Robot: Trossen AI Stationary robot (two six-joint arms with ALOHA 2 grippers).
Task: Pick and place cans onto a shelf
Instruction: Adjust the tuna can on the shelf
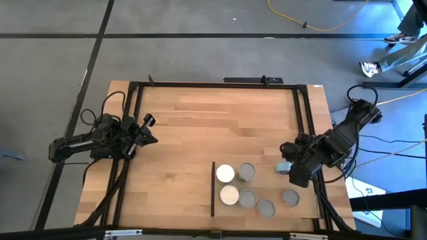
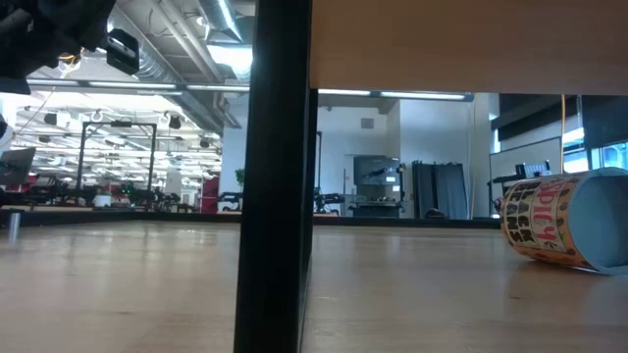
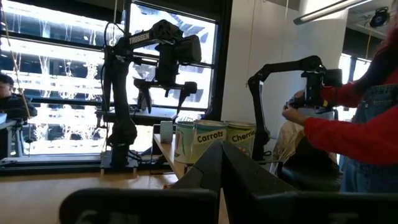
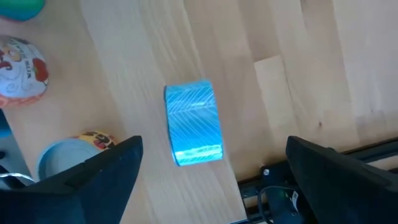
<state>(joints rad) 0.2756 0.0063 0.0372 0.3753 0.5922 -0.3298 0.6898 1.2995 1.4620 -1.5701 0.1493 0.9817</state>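
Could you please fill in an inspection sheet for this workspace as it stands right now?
Surface: wooden tabletop, black-framed.
Job's things: six cans upright, clustered on the shelf; a blue can on its side under the right gripper.
Clutter: nothing seen.
Grippers: left gripper shut, empty, at the left edge; right gripper open above the lying can.
Cables: yellow cable on the floor; black leads at both arm bases.
Surroundings: a person's feet beyond the table; a red sleeve in the left wrist view.
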